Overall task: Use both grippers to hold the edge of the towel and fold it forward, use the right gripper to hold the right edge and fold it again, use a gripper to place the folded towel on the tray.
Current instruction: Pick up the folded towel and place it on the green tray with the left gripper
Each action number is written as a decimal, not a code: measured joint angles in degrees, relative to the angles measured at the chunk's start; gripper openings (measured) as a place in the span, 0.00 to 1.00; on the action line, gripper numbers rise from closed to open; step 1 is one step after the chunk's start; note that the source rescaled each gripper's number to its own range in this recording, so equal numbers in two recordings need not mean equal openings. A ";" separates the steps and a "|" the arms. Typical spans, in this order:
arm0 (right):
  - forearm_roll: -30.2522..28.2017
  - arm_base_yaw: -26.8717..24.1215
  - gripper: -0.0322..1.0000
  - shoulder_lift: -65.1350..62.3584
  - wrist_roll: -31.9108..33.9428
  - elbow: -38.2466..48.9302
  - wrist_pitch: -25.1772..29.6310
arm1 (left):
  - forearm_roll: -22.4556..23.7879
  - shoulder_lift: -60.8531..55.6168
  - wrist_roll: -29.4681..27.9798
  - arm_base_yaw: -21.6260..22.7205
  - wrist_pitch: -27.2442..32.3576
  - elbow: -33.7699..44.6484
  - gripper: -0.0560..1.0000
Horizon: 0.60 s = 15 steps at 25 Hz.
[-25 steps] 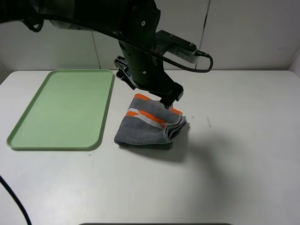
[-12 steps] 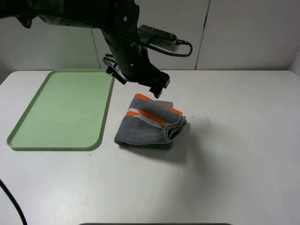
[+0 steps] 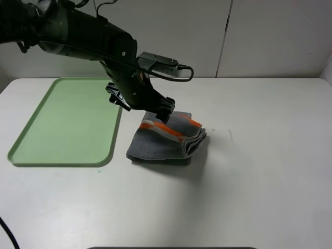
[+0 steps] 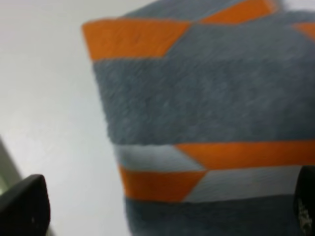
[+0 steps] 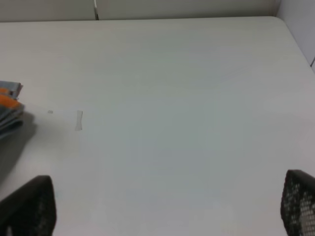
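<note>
Folding looks finished, judging by how the cloth lies: the towel (image 3: 166,139) sits as a compact bundle of several layers on the bench, its orange and white stripes showing on top. What is left is the last step, since the towel is not yet on the tray (image 3: 31,142).

Going from the left edge of the bench: the tray lies flat toward the back left corner, its right rim just beside the towel but apart from it, with a narrow strip of bare bench between. Nothing rests in the tray, so the whole of it is free to receive the bundle.

Next comes the left gripper (image 3: 155,107), reaching in from the left and hanging over the back left part of the towel. Its jaws stand wide and released; in the left wrist view the two dark tips (image 4: 22,206) frame the striped cloth (image 4: 206,113) with nothing clamped between them. Whether the tips touch the cloth I cannot tell.

The towel lies near the middle of the bench, a little left of centre. Its stacked layer edges show at the right side; the left and front sides look like closed folds. A grip near the back left corner would likely have to catch all layers, or the bundle may open on the way across.

Right of the towel the bench is bare to its right edge. The right gripper (image 5: 162,216) is released, facing that bare stretch and well apart from the towel.
</note>
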 joint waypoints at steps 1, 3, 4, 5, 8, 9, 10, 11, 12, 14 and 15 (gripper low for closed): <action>0.00 0.00 1.00 0.00 0.00 0.00 0.00 | 0.00 0.00 0.00 0.29 -0.55 0.60 1.00; 0.00 0.00 1.00 0.00 0.00 0.00 0.00 | 0.00 0.00 -0.05 0.67 -1.84 1.89 1.00; 0.00 0.00 1.00 0.00 0.00 0.00 0.00 | 0.00 0.00 -0.05 0.75 -2.52 2.37 1.00; 0.00 0.00 1.00 0.00 0.00 0.00 0.00 | 0.00 0.00 -0.05 0.88 -3.55 3.02 1.00; 0.00 0.00 1.00 0.00 0.00 0.00 0.00 | -0.27 0.00 -0.10 1.30 -7.02 5.08 1.00; 0.00 0.00 1.00 0.00 0.00 0.00 0.00 | -0.52 0.00 -0.10 1.36 -8.09 5.78 1.00; 0.00 0.00 1.00 0.00 0.00 0.00 0.00 | -0.67 0.00 -0.10 1.47 -8.98 6.41 1.00; 0.00 0.00 1.00 0.00 0.00 0.00 0.00 | -0.74 0.00 -0.10 1.61 -9.42 6.82 1.00; 0.00 0.00 1.00 0.00 0.00 0.00 0.00 | -0.74 0.08 -0.10 1.66 -9.86 7.02 1.00; 0.00 0.00 1.00 0.00 0.00 0.00 0.00 | -0.80 0.75 -0.10 1.72 -11.03 7.17 1.00; 0.00 0.00 1.00 0.00 0.00 0.00 0.00 | -1.19 1.33 -0.10 1.72 -11.54 7.17 1.00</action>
